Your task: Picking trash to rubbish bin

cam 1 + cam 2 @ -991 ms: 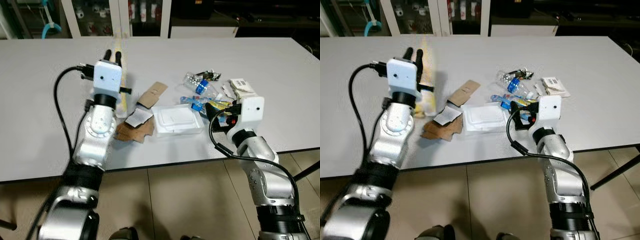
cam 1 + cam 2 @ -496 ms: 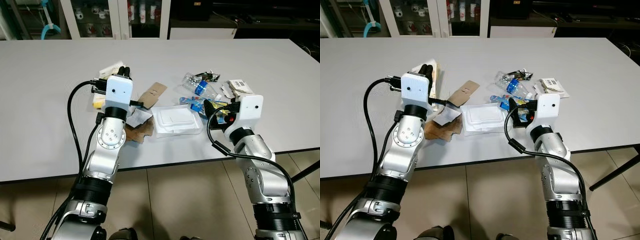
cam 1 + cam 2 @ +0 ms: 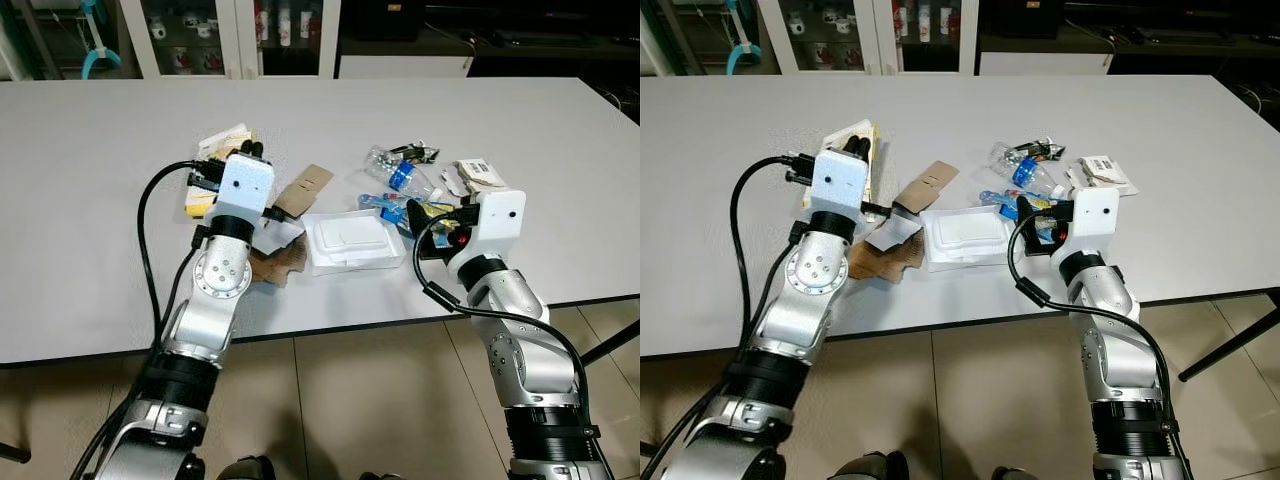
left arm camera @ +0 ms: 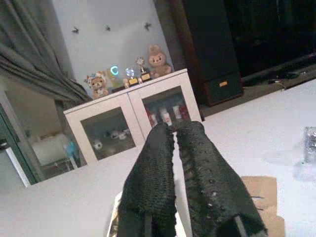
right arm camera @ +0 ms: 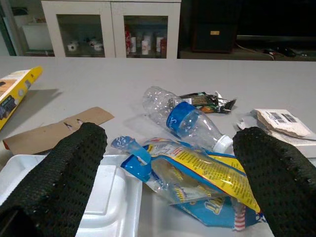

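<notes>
Trash lies in a pile on the grey table: a white foam box, brown cardboard pieces, a clear bottle with a blue label, a yellow-blue wrapper and crumpled white paper. My right gripper sits low at the pile's near right, open. In the right wrist view its fingers stand on either side of the wrapper, with the bottle just beyond. My left gripper is shut and empty, raised over a yellow-and-white packet left of the cardboard.
A black snack wrapper lies behind the bottle. White glass-door cabinets and dark furniture stand past the far edge. The table's near edge runs between my arms, with tiled floor below.
My left arm has come down a little, still above the packet beside the cardboard. The right arm has stayed put.
</notes>
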`<state>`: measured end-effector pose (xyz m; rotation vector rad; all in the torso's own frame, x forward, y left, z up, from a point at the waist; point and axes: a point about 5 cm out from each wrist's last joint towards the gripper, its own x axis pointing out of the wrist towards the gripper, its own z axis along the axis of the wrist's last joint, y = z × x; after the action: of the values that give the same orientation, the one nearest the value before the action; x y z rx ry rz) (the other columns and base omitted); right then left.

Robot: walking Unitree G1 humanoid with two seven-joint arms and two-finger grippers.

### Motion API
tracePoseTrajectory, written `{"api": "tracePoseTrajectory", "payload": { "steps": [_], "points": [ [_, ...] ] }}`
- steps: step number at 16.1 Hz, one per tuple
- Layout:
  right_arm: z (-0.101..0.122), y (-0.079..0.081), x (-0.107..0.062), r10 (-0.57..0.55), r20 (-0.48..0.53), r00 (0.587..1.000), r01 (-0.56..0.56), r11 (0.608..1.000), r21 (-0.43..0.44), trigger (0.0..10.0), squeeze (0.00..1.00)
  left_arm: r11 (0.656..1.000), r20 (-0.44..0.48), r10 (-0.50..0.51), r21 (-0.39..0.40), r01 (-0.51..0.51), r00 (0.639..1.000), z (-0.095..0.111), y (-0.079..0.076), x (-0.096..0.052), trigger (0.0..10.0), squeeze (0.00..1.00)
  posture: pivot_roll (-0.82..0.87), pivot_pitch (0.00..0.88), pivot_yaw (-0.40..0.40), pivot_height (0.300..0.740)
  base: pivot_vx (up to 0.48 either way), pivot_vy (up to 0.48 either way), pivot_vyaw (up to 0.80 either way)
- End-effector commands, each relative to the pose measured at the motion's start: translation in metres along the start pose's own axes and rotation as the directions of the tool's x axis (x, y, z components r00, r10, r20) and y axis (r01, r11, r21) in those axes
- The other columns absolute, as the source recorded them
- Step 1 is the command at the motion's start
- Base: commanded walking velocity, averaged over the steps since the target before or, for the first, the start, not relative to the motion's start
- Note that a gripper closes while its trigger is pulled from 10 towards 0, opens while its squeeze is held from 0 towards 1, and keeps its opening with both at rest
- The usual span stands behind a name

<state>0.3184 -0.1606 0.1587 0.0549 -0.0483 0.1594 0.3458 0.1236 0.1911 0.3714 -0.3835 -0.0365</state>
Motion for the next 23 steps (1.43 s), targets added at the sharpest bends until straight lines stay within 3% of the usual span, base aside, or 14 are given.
{"api": "tracePoseTrajectory", "payload": {
  "steps": [1,6,10,13,14,16,20,21,23],
  "points": [
    [-0.004,-0.002,0.000,-0.009,-0.011,1.000,0.009,1.000,0.004,10.0,0.00,1.000,-0.002,-0.012,0.010,0.012,1.000,0.000,0.000,-0.003,10.0,1.00,-0.04,0.042,-0.019,0.740,0.000,0.000,0.00],
    [-0.007,0.002,0.001,0.004,-0.018,1.000,-0.003,1.000,0.013,10.0,0.00,0.974,-0.024,-0.082,0.209,0.085,0.996,-0.005,0.007,-0.014,10.0,1.00,-0.02,0.036,-0.017,0.740,0.000,0.000,0.00],
    [-0.005,0.010,0.003,0.059,-0.013,0.998,-0.059,0.998,0.008,10.0,0.00,0.936,-0.048,-0.210,0.278,0.215,0.976,-0.012,0.000,-0.022,10.0,1.00,-0.03,0.023,-0.014,0.740,0.000,0.000,0.00],
    [-0.005,0.010,0.001,0.094,-0.024,0.995,-0.094,0.996,-0.001,10.0,0.00,0.921,-0.071,-0.207,0.323,0.219,0.976,-0.014,0.006,-0.021,10.0,1.00,-0.03,0.018,-0.014,0.740,0.000,0.000,0.00],
    [-0.009,0.016,-0.005,0.200,-0.066,0.977,-0.203,0.979,-0.031,10.0,0.00,0.910,-0.118,-0.182,0.357,0.213,0.976,-0.022,0.015,-0.021,10.0,1.00,-0.03,0.015,-0.014,0.740,0.000,0.000,0.00],
    [-0.010,0.019,-0.009,0.261,-0.076,0.962,-0.265,0.963,-0.045,10.0,0.00,0.899,-0.136,-0.166,0.385,0.207,0.977,-0.026,0.021,-0.022,10.0,1.00,-0.03,0.013,-0.014,0.740,0.000,0.000,0.00],
    [-0.008,0.017,-0.011,0.270,-0.072,0.960,-0.273,0.961,-0.036,10.0,0.00,0.868,-0.173,-0.157,0.446,0.219,0.972,-0.033,0.033,-0.025,10.0,1.00,-0.03,0.009,-0.013,0.740,0.000,0.000,0.00],
    [-0.008,0.018,-0.011,0.285,-0.075,0.956,-0.288,0.957,-0.035,10.0,0.00,0.832,-0.184,-0.197,0.489,0.263,0.963,-0.035,0.034,-0.027,10.0,0.00,-0.02,0.009,-0.013,0.740,0.000,0.000,0.00],
    [-0.010,0.024,-0.014,0.334,-0.085,0.939,-0.338,0.941,-0.028,10.0,0.00,0.793,-0.227,-0.243,0.513,0.328,0.943,-0.041,0.037,-0.030,10.0,0.00,-0.02,0.008,-0.013,0.740,0.000,0.000,0.00]
  ]
}}
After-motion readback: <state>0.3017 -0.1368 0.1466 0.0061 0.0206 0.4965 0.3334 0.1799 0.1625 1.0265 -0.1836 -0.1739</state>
